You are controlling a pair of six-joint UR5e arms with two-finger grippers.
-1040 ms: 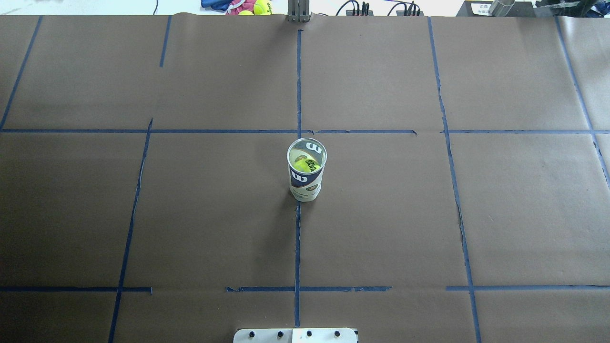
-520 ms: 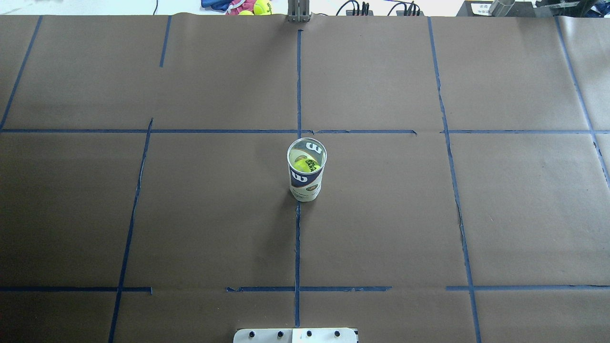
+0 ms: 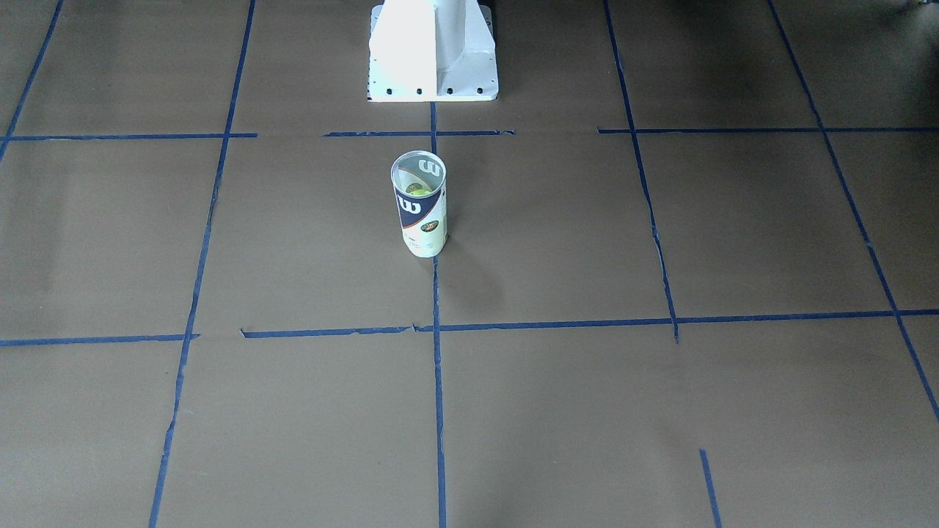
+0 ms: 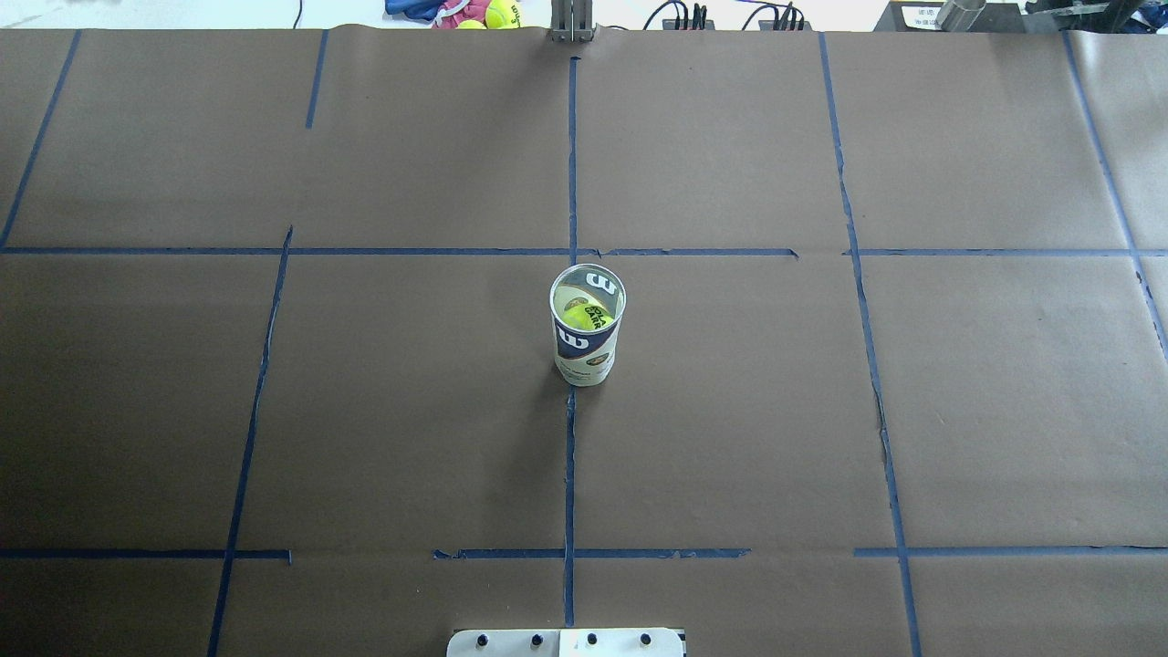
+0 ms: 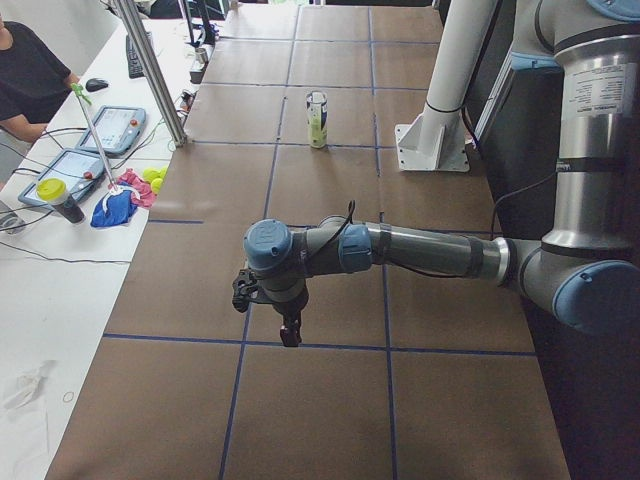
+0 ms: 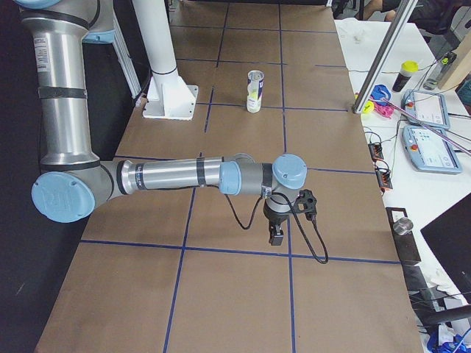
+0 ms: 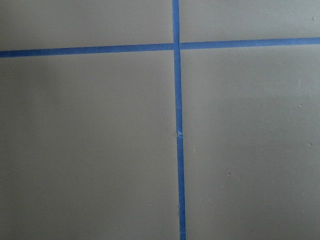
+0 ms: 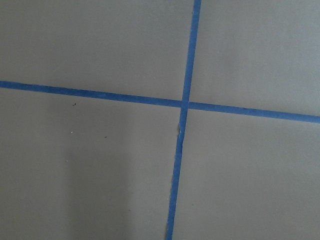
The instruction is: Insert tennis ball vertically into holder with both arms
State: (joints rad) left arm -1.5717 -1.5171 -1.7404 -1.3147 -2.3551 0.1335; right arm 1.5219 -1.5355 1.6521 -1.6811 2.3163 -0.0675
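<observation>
Covering the whole work surface, a brown-papered table (image 4: 365, 411) gridded with blue tape lines (image 7: 176, 100) is seen. The left arm (image 5: 430, 250) is stretched out over one end of it and the right arm (image 6: 169, 176) over the other. Each wrist is turned downward, and a tape crossing is shown directly beneath each wrist camera. The left gripper (image 5: 290, 338) and the right gripper (image 6: 277, 239) are held well above the paper, empty. Whether their fingers are apart or together cannot be told, since they are caught only in the side views. A white pedestal (image 3: 433, 51) is bolted at the robot's edge of the table. The tennis-ball can (image 4: 585, 351) is stood upright on the centre tape line, well apart from both grippers and roughly midway between them along the table. The tennis ball (image 4: 584, 317) is lodged inside the can, below its open rim, with its dark print turned upward.
</observation>
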